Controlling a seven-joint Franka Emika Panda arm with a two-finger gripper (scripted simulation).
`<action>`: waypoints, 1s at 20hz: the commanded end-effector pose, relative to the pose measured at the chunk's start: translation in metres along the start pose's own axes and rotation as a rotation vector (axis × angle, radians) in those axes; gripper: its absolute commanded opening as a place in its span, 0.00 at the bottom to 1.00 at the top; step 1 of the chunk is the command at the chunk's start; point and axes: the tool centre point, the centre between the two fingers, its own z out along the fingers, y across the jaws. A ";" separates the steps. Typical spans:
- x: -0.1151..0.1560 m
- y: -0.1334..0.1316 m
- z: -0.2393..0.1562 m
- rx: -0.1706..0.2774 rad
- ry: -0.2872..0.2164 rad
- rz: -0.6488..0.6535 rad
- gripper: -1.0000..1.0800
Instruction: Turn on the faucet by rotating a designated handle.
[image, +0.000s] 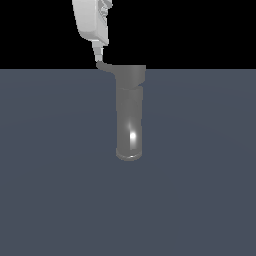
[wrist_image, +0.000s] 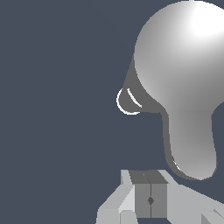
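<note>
Hand (image: 99, 54) poised directly above handle (image: 106, 66) tip, fingers seemingly closed together, holding nothing. Handle just beneath, long axis running sideways away from hand into faucet (image: 130, 112) cap; cylinder standing below and beyond.

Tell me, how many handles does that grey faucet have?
1. A single handle sticks out sideways from the faucet's top cap, toward the exterior view's left, just under the gripper. Another behind the cylinder can't be ruled out.

One faucet (image: 130, 117), one handle (image: 106, 66), one tool (image: 98, 51), one floor (image: 60, 175)
</note>
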 end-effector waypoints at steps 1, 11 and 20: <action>0.000 0.008 0.003 -0.005 0.000 0.003 0.00; 0.000 0.041 0.013 -0.024 0.000 0.015 0.00; 0.007 0.050 0.004 0.001 -0.001 0.015 0.00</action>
